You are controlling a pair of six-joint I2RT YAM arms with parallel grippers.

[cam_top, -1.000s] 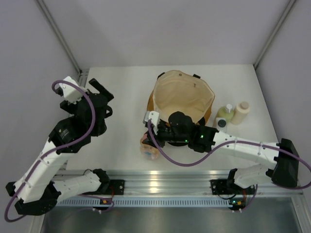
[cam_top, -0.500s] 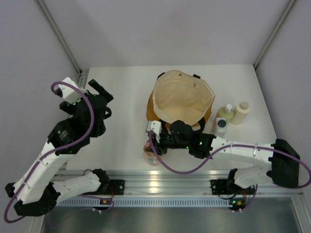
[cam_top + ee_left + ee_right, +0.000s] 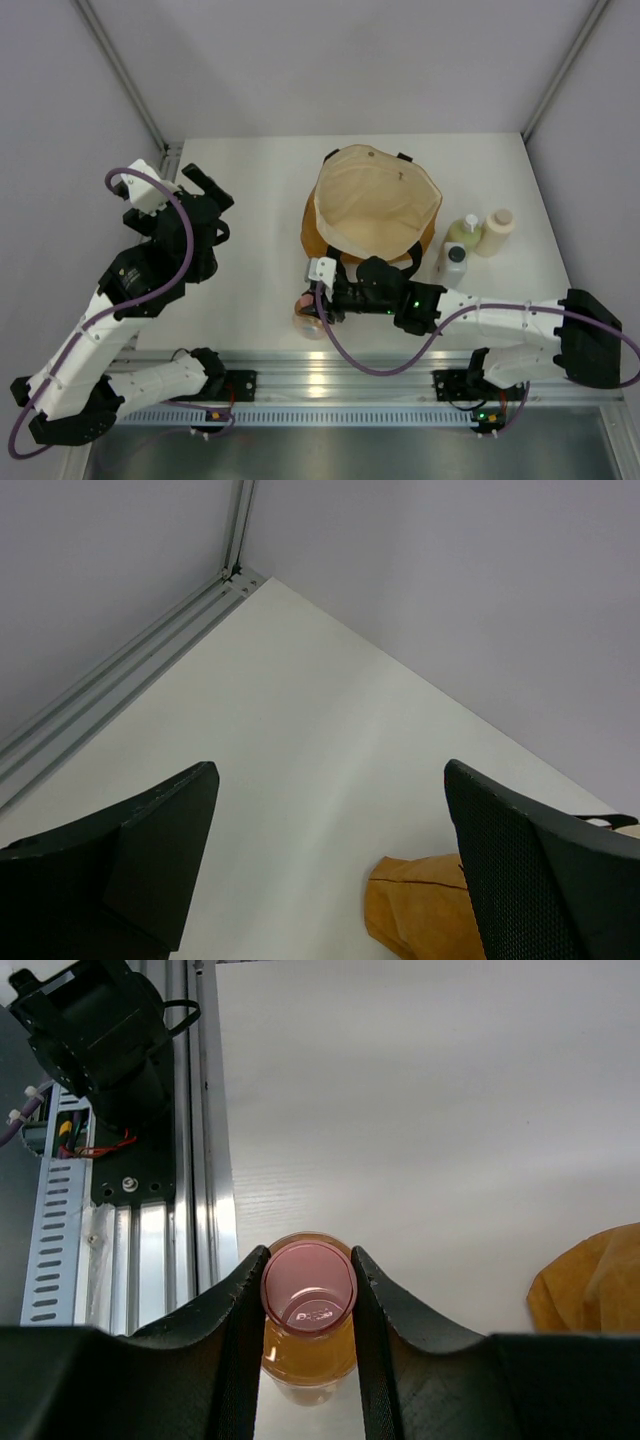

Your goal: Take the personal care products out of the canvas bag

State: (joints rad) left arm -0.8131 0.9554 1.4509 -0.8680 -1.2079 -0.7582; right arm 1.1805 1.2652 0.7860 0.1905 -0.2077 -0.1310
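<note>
Upright on the bench point(image 3: 250, 180), mouth open: canvas bag point(image 3: 375, 205), showing only cream lining inside. Just right of it, standing together: yellow-green bottle point(image 3: 463, 233), cream-beige bottle point(image 3: 495, 230), white bottle point(image 3: 453, 262) with dark cap. Clamped in the right pincer point(image 3: 308, 1295), near the bench's front edge, off the bag's front-left corner: orange bottle point(image 3: 308, 1348), pink cap up. Left pincer point(image 3: 330, 860) spread wide, gripping nothing, well left of the bag.

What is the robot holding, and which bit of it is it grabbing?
The right gripper holds the orange bottle, jaws squeezing either side of its pink cap. The left gripper is open and holds nothing.
</note>
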